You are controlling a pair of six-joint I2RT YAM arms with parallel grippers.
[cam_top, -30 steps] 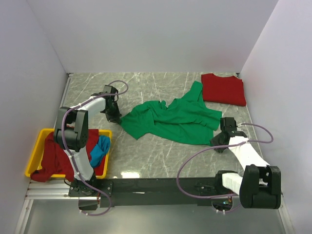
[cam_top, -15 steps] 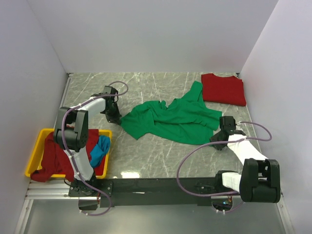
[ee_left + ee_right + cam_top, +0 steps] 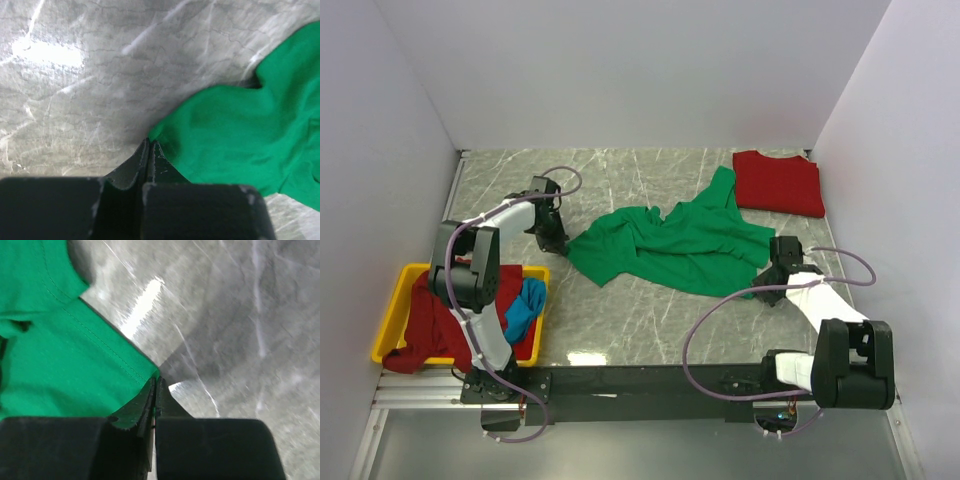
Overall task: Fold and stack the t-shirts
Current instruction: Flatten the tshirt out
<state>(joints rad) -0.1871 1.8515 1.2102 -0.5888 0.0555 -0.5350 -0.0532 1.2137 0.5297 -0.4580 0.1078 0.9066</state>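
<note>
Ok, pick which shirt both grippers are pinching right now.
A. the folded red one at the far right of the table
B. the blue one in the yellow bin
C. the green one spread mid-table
C: each wrist view shows the left gripper and the right gripper shut on a corner of the green t-shirt.

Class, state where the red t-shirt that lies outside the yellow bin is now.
In the top view, the red t-shirt lies at the far right corner of the table, just beyond the crumpled green t-shirt.
</note>
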